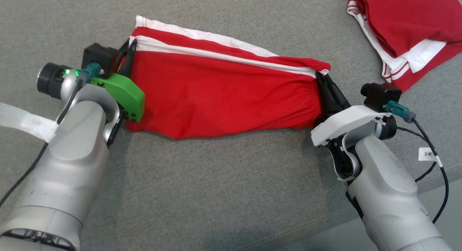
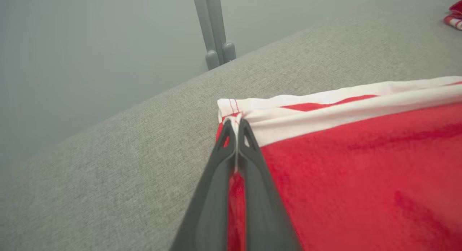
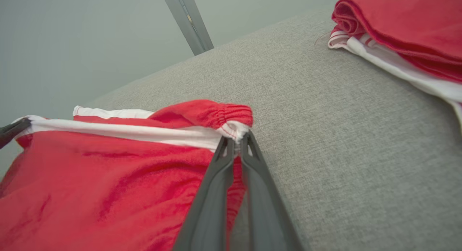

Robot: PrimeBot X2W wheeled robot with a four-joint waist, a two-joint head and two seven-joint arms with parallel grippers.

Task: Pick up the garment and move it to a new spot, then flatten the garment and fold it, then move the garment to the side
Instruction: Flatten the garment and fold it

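Note:
The garment is red with white stripes along its far edge, stretched between my two grippers over the grey surface. My left gripper is shut on its left corner; in the left wrist view the fingertips pinch the white hem of the garment, and the gripper shows closed jaws. My right gripper is shut on the right corner, at the gathered elastic band. The right wrist view shows that gripper clamped on the white edge of the garment.
A pile of folded red and white clothes lies at the far right, also seen as the pile in the right wrist view. A grey metal post stands beyond the surface's far edge. A cable hangs by my right arm.

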